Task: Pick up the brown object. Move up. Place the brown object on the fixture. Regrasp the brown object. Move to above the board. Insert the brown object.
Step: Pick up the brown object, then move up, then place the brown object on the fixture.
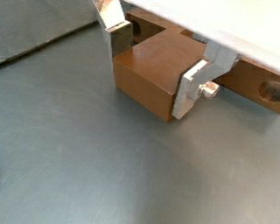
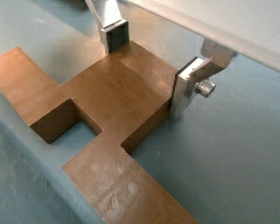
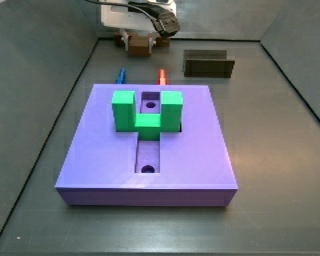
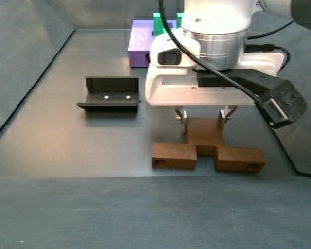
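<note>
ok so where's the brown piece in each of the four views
Wrist view: the brown piece fills the upper middle, its stub between the gripper's jaws.
Wrist view: it spans the frame, the stub between the gripper's jaws.
Side view: it is at top centre, partly hidden under the gripper.
Side view: it lies on the floor, lower right of centre, under the gripper.
Shared landmark: the gripper over the stub.

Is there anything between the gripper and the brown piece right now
Nothing visible does. The gripper is down over the brown object, and in a wrist view its fingers straddle the piece's side stub, with bare floor around.
</note>
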### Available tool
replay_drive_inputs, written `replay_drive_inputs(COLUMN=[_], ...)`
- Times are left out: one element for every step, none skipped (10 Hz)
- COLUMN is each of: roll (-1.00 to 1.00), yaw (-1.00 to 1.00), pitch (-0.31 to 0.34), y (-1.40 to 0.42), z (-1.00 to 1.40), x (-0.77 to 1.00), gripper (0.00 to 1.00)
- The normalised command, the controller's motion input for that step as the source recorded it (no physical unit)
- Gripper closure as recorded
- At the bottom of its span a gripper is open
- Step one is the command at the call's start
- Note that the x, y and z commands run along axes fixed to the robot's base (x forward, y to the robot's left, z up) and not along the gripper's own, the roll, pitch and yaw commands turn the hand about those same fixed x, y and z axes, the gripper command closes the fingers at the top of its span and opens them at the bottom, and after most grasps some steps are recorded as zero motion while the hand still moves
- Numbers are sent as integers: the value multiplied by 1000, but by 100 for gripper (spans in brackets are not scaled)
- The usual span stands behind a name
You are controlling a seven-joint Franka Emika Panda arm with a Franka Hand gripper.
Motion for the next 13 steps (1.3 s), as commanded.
replay_drive_inputs(roll=[0,0,0,0,0,0,0,0,0,0,1,14,-20], yaw=[0,0,0,0,0,0,0,0,0,0,19,10,0], pitch=[0,0,0,0,0,0,0,0,0,0,42,37,0], y=[0,0,0,0,0,0,0,0,0,0,32,30,0], z=[0,0,0,0,0,0,0,0,0,833,742,605,0], x=[0,0,0,0,0,0,0,0,0,0,-88,-103,0], gripper=[100,100,100,100,100,100,100,100,100,100,100,100,100])
